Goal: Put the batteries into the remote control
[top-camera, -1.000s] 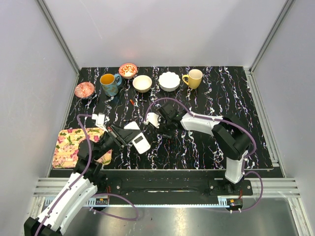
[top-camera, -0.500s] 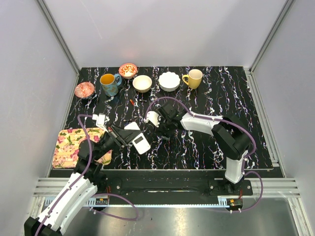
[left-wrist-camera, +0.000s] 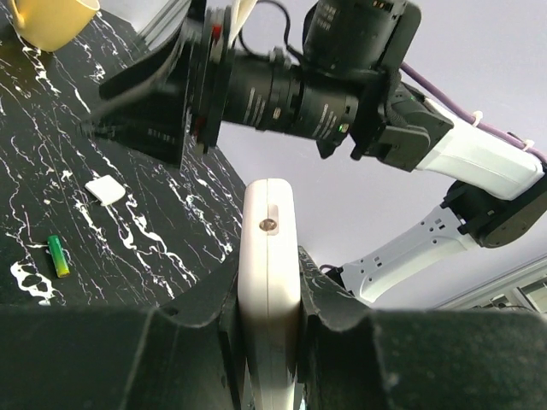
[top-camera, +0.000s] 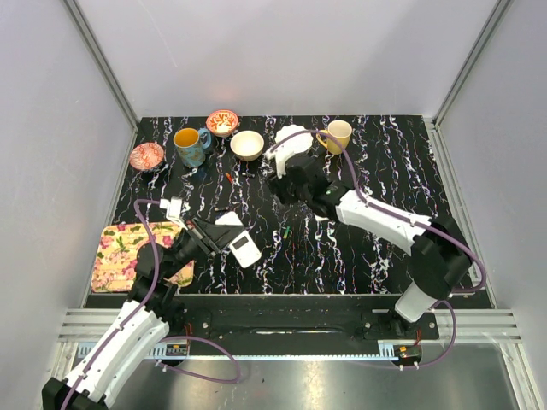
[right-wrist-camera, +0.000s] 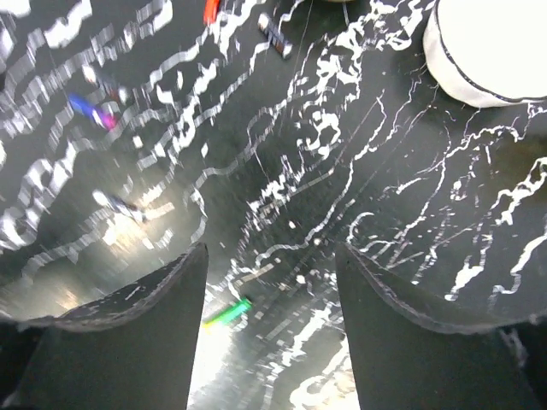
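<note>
My left gripper [top-camera: 220, 238] is shut on the white remote control [top-camera: 245, 249] and holds it on edge well above the table. In the left wrist view the remote [left-wrist-camera: 270, 256] stands clamped between both fingers. One green battery [top-camera: 288, 231] lies on the black marbled table to the right of the remote. It also shows in the left wrist view [left-wrist-camera: 57, 255] and blurred in the right wrist view [right-wrist-camera: 229, 313]. A thin white cover panel [left-wrist-camera: 106, 190] lies beyond it. My right gripper [top-camera: 287, 186] is open and empty [right-wrist-camera: 272, 249], raised over the table behind the battery.
Along the back stand a white scalloped bowl [top-camera: 293, 139], a yellow mug [top-camera: 338, 135], a cream bowl [top-camera: 247, 144], a blue mug [top-camera: 190, 145] and two patterned bowls [top-camera: 222, 121]. A small red piece [top-camera: 229, 177] lies near them. A floral tray [top-camera: 128, 248] sits at the left.
My right arm has lifted and swung back toward the white bowl, away from the battery, which now lies uncovered. The left gripper and the remote have not moved.
</note>
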Controlling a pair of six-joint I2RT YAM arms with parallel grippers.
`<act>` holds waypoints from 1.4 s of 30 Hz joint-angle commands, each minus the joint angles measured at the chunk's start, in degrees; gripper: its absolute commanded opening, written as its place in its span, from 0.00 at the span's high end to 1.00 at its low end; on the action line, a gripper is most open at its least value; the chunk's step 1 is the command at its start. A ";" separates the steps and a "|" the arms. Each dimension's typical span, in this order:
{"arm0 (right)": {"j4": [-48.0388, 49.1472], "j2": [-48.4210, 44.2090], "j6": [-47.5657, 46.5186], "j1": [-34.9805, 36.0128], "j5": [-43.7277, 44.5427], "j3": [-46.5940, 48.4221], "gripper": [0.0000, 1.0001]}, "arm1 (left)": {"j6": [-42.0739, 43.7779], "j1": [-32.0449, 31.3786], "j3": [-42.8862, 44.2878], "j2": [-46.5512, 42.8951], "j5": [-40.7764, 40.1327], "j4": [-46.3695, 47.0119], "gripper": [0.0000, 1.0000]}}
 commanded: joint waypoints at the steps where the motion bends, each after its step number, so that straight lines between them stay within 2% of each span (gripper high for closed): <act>1: -2.83 -0.48 25.18 -2.62 -0.89 5.33 0.25 | -1.32 -0.14 -0.15 -1.19 -1.78 2.55 1.00; 2: -3.11 0.30 30.08 -2.72 -2.31 5.43 0.01 | -1.59 -0.23 -0.23 -1.10 -1.78 2.64 1.00; 4: -3.11 0.40 35.90 -2.72 -1.55 3.60 0.00 | -1.76 -0.23 -0.15 -0.93 -1.69 2.73 1.00; 5: -4.25 0.49 43.07 -2.72 0.47 3.24 0.00 | -1.76 -0.14 0.11 -0.75 -1.69 2.55 1.00; 6: -5.39 0.58 46.27 -2.72 3.71 2.80 0.00 | -1.68 -0.23 0.20 -0.66 -1.61 2.20 1.00; 8: -8.90 1.28 55.30 -2.72 6.80 1.30 0.06 | -1.85 -0.23 0.20 -0.49 -1.87 2.03 1.00; 11: -15.23 4.95 59.12 -1.32 10.84 3.05 0.17 | -2.11 -0.14 0.03 0.22 -2.22 1.67 1.00; 15: -19.73 8.48 61.42 0.62 13.93 5.17 0.23 | -2.38 -0.23 -0.24 0.40 -2.66 0.80 1.00; 19: -20.25 10.68 62.82 2.20 14.64 5.87 0.37 | -2.29 -0.31 -0.32 0.39 -3.28 -0.08 1.00; 23: -20.87 13.14 63.97 2.56 14.81 6.57 0.43 | -2.29 -0.40 -0.32 0.48 -3.36 -0.35 1.00; 31: -20.96 14.90 64.23 2.73 14.81 6.93 0.52 | -2.38 -0.66 -0.94 0.31 -3.80 -0.44 1.00; 42: -20.96 17.89 62.21 2.73 14.72 7.72 0.54 | -2.64 -0.67 -1.64 -0.04 -3.80 -0.35 1.00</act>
